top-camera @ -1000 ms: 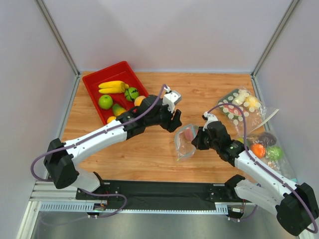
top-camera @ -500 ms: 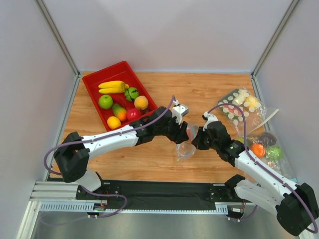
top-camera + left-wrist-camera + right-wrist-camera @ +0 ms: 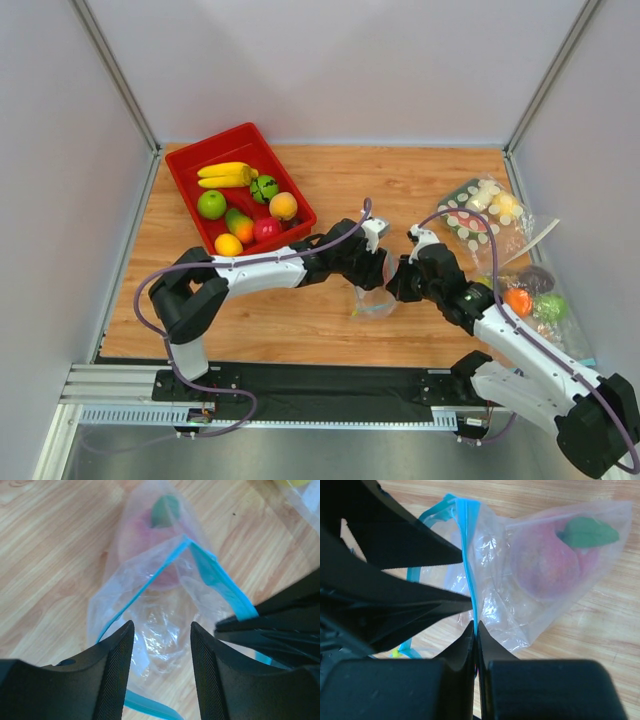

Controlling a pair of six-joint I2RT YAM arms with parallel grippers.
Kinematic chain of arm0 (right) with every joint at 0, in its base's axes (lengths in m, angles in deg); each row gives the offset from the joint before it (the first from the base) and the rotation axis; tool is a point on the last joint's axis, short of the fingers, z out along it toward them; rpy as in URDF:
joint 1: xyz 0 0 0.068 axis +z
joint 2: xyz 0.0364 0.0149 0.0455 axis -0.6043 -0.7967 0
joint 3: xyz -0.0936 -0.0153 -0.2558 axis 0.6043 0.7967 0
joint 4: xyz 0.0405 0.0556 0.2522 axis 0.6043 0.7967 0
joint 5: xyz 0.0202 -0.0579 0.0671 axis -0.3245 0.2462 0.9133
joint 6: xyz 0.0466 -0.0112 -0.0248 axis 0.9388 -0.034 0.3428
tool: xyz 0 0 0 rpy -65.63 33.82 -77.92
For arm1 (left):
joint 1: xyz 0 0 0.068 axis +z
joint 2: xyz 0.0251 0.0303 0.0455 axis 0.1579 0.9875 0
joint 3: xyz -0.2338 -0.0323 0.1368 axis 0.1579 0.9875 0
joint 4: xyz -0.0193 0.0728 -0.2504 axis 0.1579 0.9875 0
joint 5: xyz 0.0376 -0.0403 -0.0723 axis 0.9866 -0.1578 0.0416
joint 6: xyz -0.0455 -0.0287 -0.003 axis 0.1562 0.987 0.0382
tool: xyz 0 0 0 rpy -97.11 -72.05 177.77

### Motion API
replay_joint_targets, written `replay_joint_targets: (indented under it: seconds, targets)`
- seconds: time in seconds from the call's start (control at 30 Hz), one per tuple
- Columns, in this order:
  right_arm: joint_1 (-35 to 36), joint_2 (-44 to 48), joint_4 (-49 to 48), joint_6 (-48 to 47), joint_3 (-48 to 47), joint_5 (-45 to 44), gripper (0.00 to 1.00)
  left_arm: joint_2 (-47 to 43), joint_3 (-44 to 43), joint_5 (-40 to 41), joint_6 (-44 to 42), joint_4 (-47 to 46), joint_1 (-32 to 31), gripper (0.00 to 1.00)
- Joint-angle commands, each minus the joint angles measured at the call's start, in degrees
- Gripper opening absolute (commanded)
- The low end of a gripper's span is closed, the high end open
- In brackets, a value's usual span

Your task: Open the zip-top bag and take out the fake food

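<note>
Clear soft plastic makes up the small zip-top bag (image 3: pixel 372 300), which sits mid-way across the wooden table (image 3: pixel 400 180) between the two arms, its light blue zip strip (image 3: pixel 220 582) parted into an open mouth. Deep inside, at the closed end, shows a pink-red plastic peach (image 3: pixel 547 562) with a green leaf (image 3: pixel 590 532). The right gripper (image 3: pixel 475 629) is clamped on one lip of the blue strip, jaws pressed flat together on it. The left gripper (image 3: pixel 161 652) hovers at the mouth with its two black fingers (image 3: pixel 112 675) apart, crinkled plastic showing between them; whether either finger touches the bag I cannot tell. Well apart at the far left, a red plastic tray (image 3: pixel 235 143) holds yellow bananas (image 3: pixel 225 175), a green apple (image 3: pixel 211 204) and other fruit
</note>
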Motion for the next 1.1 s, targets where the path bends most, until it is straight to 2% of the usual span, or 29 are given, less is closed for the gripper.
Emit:
replay_joint_targets:
  seconds: [0.0,0.3,0.93,1.0,1.07]
  targets:
    - [-0.02,1.58,0.99,-0.77,-2.57,0.42,0.0,1.03,-2.61,4.11,0.88,-1.73,0.02,0.56]
    - [-0.1,0.8,2.13,-2.62,-4.15,-3.0,0.0,3.23,-1.03,4.64,1.85,-5.6,0.2,0.55]
    - [-0.37,2.81,4.24,-3.23,-6.88,-5.55,0.0,4.55,1.96,9.65,2.29,-4.11,0.73,0.54]
    - [-0.45,2.99,4.42,-3.67,-7.32,-5.64,0.02,4.29,2.31,9.65,2.11,-4.54,0.73,0.54]
    - [-0.45,2.82,4.51,-3.93,-7.93,-5.73,0.17,3.85,2.49,9.3,2.02,-5.07,0.73,0.54]
